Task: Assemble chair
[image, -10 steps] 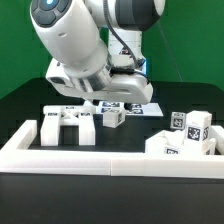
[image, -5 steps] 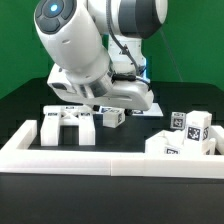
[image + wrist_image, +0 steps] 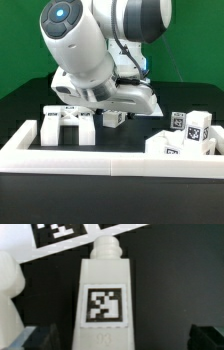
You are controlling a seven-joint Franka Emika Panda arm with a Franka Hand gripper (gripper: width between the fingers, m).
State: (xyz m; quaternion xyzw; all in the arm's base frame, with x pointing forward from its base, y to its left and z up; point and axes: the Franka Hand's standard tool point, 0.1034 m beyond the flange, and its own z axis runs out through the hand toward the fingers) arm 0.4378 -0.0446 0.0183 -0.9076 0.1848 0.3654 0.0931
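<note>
Wrist view shows the long white plastic post with a rounded tip (image 3: 104, 274) lying flat on the black table (image 3: 170, 291). It sits between the two dark fingers (image 3: 32, 336) of the gripper (image 3: 120, 335), nearer the left one. The gripper is wide open and holds nothing. A strip of bare table shows between the post and each finger, so neither finger touches it.

One long edge of the post has lots of bare table next to it. Close to the other long edge is a smooth rounded white piece (image 3: 8, 286), but the two do not touch. Past the tip lies the thin flat white marker board (image 3: 70, 234), a little apart from the post.

Only this view shows the post well. It is straight with flat sides and ends in a small knob. A square black-and-white tag sits on its upper face.

In the exterior view the big glossy white robot arm (image 3: 90, 50) hides most of the gripper. A small white tagged piece (image 3: 113, 118) peeks out below it, near the middle of the table (image 3: 30, 100). I cannot tell if that is the post. On the exterior view's left stands a white bracket-shaped piece (image 3: 68, 126). On the exterior view's right sits a bunch of white tagged blocks (image 3: 185, 135). A long low white wall (image 3: 110, 160) runs along the front edge, and bare table lies between it and the middle piece.
</note>
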